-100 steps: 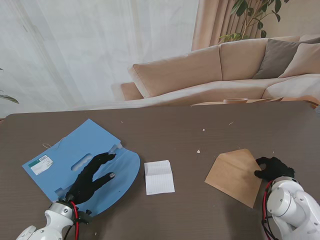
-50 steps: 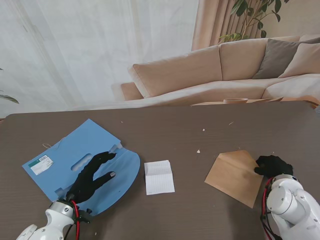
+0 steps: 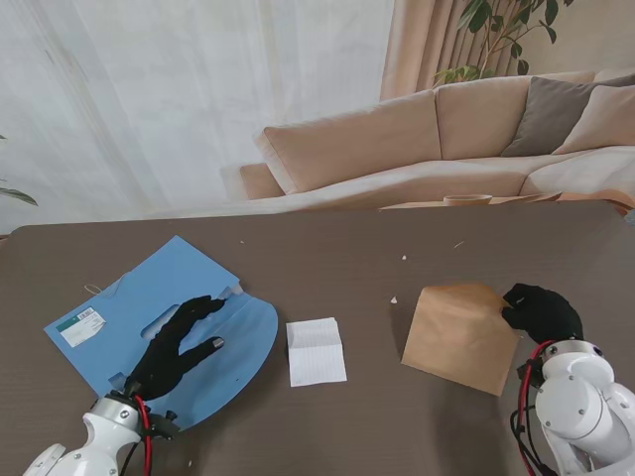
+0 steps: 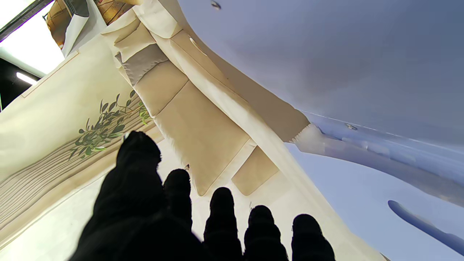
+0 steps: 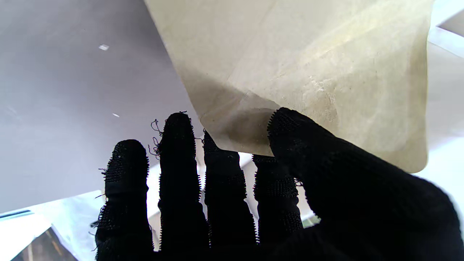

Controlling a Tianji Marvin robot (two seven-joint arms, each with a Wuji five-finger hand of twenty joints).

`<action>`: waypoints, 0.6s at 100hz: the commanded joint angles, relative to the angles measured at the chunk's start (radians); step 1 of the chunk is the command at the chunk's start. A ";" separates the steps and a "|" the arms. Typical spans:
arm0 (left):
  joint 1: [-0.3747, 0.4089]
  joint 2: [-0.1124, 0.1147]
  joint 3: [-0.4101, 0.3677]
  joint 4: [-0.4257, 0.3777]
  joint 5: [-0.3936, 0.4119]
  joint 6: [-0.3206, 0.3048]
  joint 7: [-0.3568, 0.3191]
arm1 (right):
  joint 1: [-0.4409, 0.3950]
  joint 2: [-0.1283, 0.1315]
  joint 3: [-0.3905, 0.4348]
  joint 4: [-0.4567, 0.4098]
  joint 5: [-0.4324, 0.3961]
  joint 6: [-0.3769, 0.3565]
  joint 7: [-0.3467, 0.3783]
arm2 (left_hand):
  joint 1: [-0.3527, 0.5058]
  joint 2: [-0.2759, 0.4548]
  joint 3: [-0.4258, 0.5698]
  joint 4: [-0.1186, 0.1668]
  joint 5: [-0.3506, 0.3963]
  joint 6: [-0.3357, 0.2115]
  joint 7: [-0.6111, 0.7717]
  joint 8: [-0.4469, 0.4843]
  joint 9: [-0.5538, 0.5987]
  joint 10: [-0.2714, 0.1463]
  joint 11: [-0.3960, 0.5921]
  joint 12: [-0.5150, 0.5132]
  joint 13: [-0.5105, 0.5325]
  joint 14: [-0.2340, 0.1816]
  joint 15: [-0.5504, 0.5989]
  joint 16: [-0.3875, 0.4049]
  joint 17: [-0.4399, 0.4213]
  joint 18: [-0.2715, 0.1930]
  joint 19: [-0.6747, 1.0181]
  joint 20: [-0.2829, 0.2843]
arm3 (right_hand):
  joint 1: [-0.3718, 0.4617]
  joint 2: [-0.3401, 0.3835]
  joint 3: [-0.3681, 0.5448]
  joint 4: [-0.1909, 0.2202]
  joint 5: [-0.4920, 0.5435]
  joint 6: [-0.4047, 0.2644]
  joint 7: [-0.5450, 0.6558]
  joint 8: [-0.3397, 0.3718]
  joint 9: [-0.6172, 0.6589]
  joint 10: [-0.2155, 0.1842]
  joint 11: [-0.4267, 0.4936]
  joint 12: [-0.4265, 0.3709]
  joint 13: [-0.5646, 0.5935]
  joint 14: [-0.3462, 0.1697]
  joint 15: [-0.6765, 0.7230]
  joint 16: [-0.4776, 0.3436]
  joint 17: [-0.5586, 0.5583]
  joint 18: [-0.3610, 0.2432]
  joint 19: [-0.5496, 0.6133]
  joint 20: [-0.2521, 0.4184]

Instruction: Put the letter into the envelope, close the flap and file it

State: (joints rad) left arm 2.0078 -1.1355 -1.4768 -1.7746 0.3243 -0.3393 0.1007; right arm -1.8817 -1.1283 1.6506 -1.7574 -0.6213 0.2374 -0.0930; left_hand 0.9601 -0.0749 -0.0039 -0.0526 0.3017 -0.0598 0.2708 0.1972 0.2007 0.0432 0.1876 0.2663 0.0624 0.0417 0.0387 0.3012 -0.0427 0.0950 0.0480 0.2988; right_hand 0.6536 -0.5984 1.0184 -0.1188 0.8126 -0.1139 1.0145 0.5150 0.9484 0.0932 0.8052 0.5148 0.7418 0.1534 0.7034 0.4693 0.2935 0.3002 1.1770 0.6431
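Brown envelope (image 3: 457, 336) sits at the table's (image 3: 347, 268) right, its corner pinched by the right robot hand (image 3: 541, 310). Left robot hand (image 3: 179, 345) hovers spread, empty, over the folder (image 3: 129, 297); letter (image 3: 316, 351) lies between.

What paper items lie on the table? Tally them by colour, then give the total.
Blue: 1, the file folder under the left hand
White: 1, the folded letter
Brown: 1, the envelope pinched at one corner by the right hand
Total: 3
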 commanded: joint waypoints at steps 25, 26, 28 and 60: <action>0.010 0.009 -0.026 -0.062 0.011 -0.026 -0.066 | -0.020 -0.009 -0.043 -0.154 -0.008 -0.085 -0.013 | 0.037 -0.034 0.000 0.020 0.005 0.028 0.042 0.039 0.007 -0.002 0.047 0.041 -0.024 -0.012 0.010 0.041 -0.011 -0.014 0.025 0.038 | 0.027 0.001 0.022 0.027 0.017 0.020 0.026 0.029 0.007 0.012 0.026 0.010 0.022 0.022 0.033 0.023 0.003 0.015 0.033 0.003; 0.010 0.010 -0.026 -0.064 0.012 -0.025 -0.068 | -0.019 -0.010 -0.045 -0.158 -0.007 -0.087 -0.014 | 0.038 -0.035 0.000 0.021 0.005 0.033 0.045 0.041 0.008 -0.001 0.049 0.044 -0.024 -0.010 0.011 0.044 -0.012 -0.013 0.028 0.041 | 0.027 0.000 0.022 0.027 0.017 0.020 0.026 0.029 0.007 0.012 0.027 0.010 0.023 0.022 0.034 0.023 0.003 0.015 0.034 0.003; 0.009 0.011 -0.026 -0.070 0.014 -0.024 -0.072 | -0.018 -0.010 -0.050 -0.165 -0.006 -0.091 -0.015 | 0.039 -0.038 0.001 0.021 0.004 0.043 0.050 0.051 0.010 0.004 0.054 0.051 -0.025 -0.008 0.014 0.058 -0.014 -0.010 0.034 0.054 | 0.027 0.000 0.022 0.027 0.017 0.021 0.025 0.030 0.008 0.012 0.027 0.010 0.024 0.023 0.035 0.023 0.003 0.015 0.034 0.003; -0.019 0.027 -0.016 -0.145 0.046 0.009 -0.133 | 0.017 -0.012 -0.121 -0.237 0.025 -0.129 -0.026 | 0.049 -0.068 0.006 0.025 0.003 0.090 0.082 0.109 0.034 0.030 0.094 0.100 -0.017 0.020 0.038 0.165 -0.032 0.017 0.095 0.189 | 0.029 0.001 0.020 0.032 0.020 0.035 0.019 0.043 0.015 0.022 0.030 0.014 0.034 0.032 0.045 0.031 0.013 0.022 0.047 0.008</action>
State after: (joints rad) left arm 1.9977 -1.1081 -1.5000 -1.8918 0.3645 -0.3400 -0.0051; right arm -1.8750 -1.1317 1.5444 -1.9710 -0.6094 0.1183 -0.1316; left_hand 0.9751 -0.1260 -0.0015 -0.0526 0.3020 0.0269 0.3332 0.2943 0.2207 0.0744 0.2751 0.3530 0.0624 0.0613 0.0682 0.4458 -0.0595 0.1131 0.1270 0.4606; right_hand 0.6622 -0.5993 1.0184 -0.1095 0.8129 -0.0879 1.0163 0.5321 0.9462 0.1079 0.8179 0.5178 0.7541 0.1647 0.7298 0.4832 0.3045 0.3039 1.2009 0.6435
